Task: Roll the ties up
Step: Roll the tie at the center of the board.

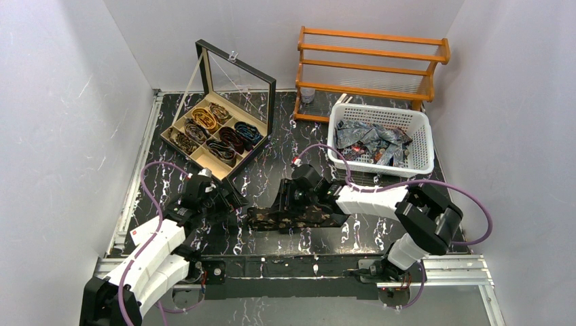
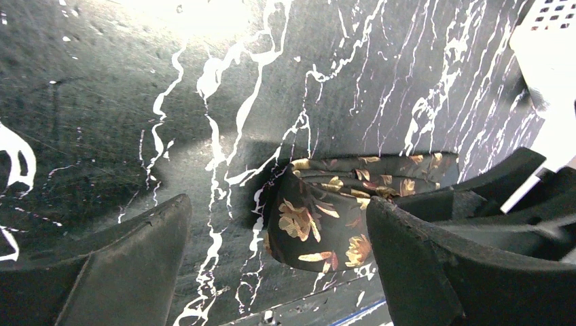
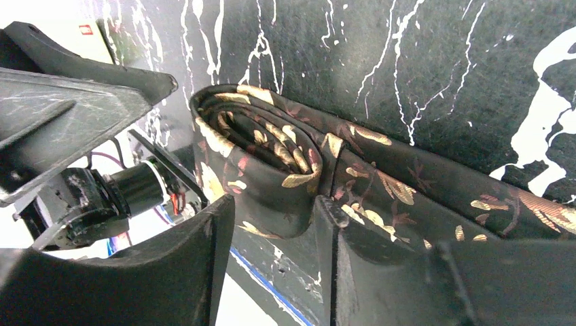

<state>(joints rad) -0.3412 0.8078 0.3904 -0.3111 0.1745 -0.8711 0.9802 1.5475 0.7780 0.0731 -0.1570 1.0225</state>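
Observation:
A dark tie with gold floral spots (image 1: 309, 217) lies flat across the near middle of the table. Its left end is rolled into a small coil (image 3: 255, 159), which also shows in the left wrist view (image 2: 319, 227). My left gripper (image 1: 234, 204) is open wide, and the coil sits just past its fingertips (image 2: 278, 204) without touching them. My right gripper (image 1: 284, 202) is open from the other side. The coil lies just past its fingertips (image 3: 275, 204), and its right finger (image 3: 380, 265) rests over the flat strip.
An open wooden box (image 1: 204, 157) with a glass lid holds several coiled ties at the back left. A white basket (image 1: 414, 122) of loose ties stands at the back right, with a wooden rack (image 1: 370, 64) behind it. Purple cables loop from both arms.

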